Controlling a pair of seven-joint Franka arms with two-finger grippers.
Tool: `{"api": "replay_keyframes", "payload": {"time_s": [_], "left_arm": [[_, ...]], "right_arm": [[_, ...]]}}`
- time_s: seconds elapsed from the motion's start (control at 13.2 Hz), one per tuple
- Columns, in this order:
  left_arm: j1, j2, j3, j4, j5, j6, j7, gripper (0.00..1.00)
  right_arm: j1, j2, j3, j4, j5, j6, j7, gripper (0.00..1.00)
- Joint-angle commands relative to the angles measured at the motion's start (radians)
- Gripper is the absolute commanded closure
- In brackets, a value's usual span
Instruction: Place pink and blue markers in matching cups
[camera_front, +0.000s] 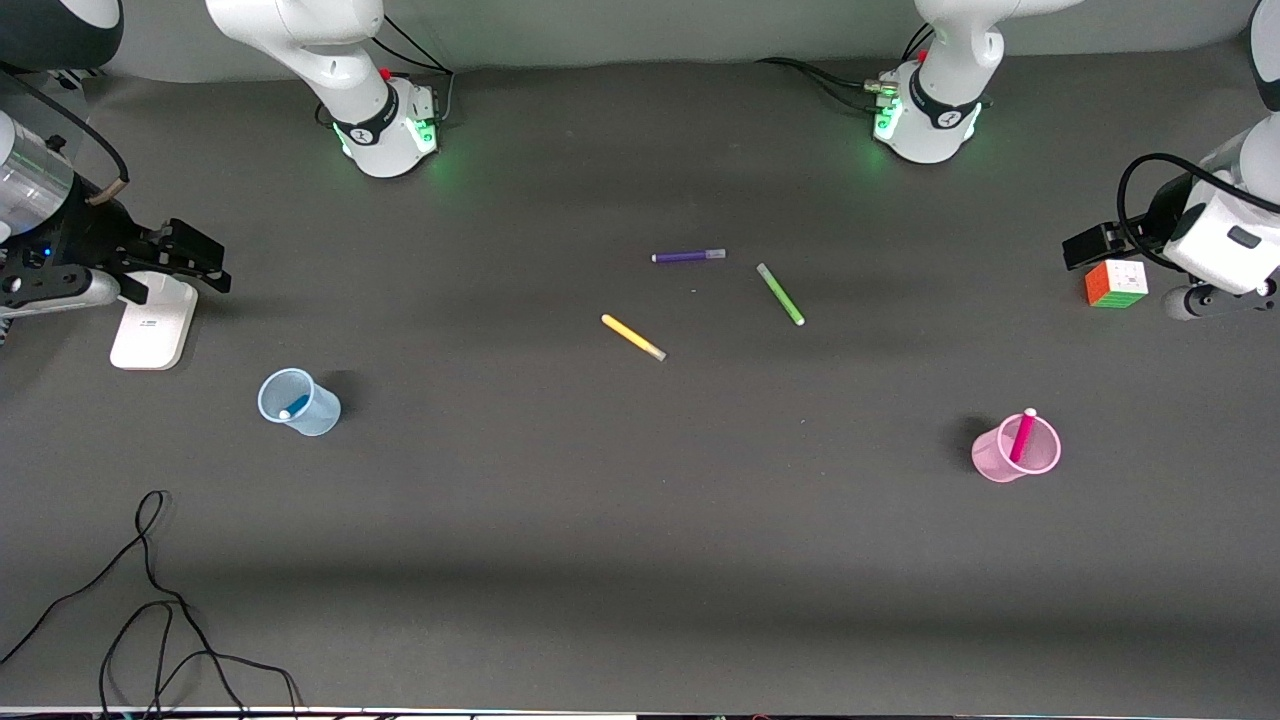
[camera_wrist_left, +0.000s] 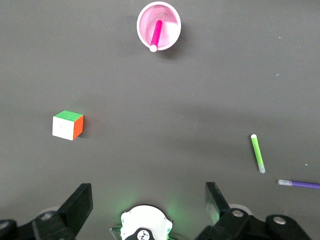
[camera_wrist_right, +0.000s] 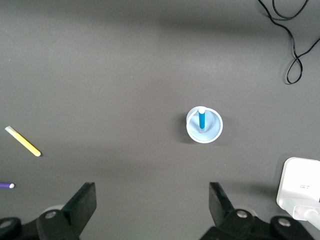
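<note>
The pink marker (camera_front: 1022, 436) is standing tilted in the pink cup (camera_front: 1015, 450), toward the left arm's end of the surface (camera_front: 640, 560). The blue marker (camera_front: 297, 405) is leaning inside the blue cup (camera_front: 299, 402), toward the right arm's end. The left tool (camera_wrist_left: 147, 210) is hanging wide open and empty near a colored cube (camera_front: 1116, 283). The right tool (camera_wrist_right: 150, 212) is also gaping empty, over a white block (camera_front: 153, 320). From the yellow pen (camera_front: 633, 337), the green pen (camera_front: 780, 294) is lying at about two o'clock.

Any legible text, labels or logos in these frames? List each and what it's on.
None can be read outright.
White flat device near the right arm's end of the table: small dark print, too small to read.
Right arm base and left arm base: a round dark emblem on each black band, not legible.
Markers, cups and cube: no text visible.
</note>
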Motion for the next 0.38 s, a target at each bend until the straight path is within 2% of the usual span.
{"api": "replay_keyframes", "payload": {"time_s": [0.0, 0.3], "left_arm": [[-0.012, 0.005, 0.003, 0.014, 0.018, -0.029, 0.004, 0.00], [-0.012, 0.005, 0.003, 0.017, 0.018, -0.030, 0.009, 0.00]], "right_arm": [[-0.007, 0.024, 0.007, 0.031, -0.011, -0.004, 0.037, 0.00], [-0.007, 0.035, 0.007, 0.037, -0.011, -0.004, 0.039, 0.00]]}}
